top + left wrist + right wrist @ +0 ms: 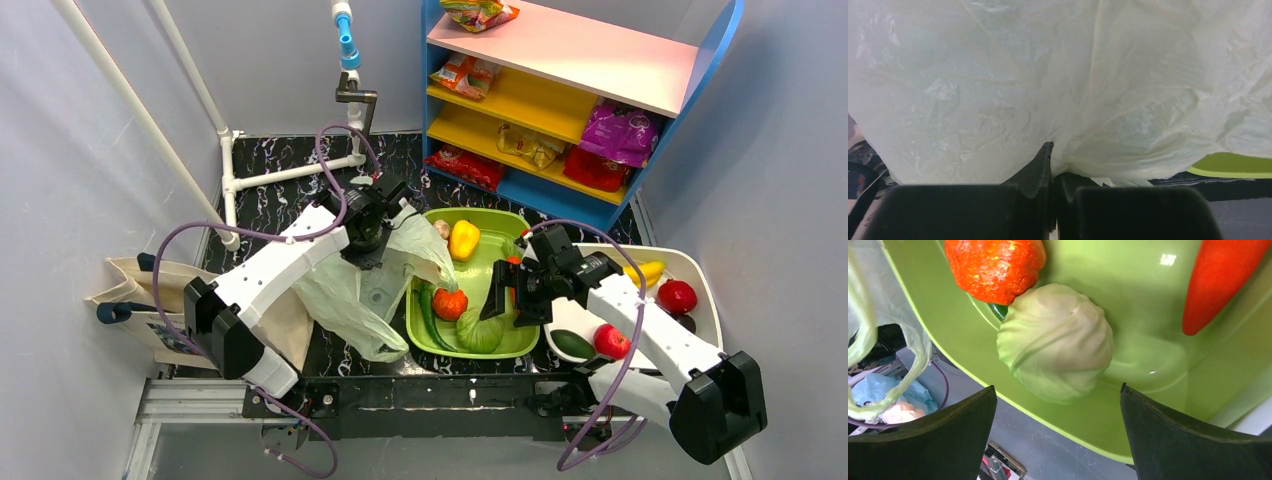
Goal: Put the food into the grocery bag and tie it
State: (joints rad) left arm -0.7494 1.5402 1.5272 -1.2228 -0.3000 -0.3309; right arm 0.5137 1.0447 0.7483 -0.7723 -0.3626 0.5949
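Grocery bag (998, 75) pinched in left gripper (1054, 164) beside green tray (492, 262), right gripper (1058, 389) spread above cabbage (1058, 340), tomato (993, 262) beside it.

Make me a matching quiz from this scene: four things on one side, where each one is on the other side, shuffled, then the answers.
Things:
1. round pale-green cabbage
2. thin pale-green plastic bag
3. yellow banana
4. purple snack packet

Places:
A. in the white oval tray
B. on the blue-sided shelf unit
C. pinched in the shut left end effector
D. in the lime-green plastic tray, in front of the open right end effector

Pairs: 1-D, 2-C, 3-A, 4-B
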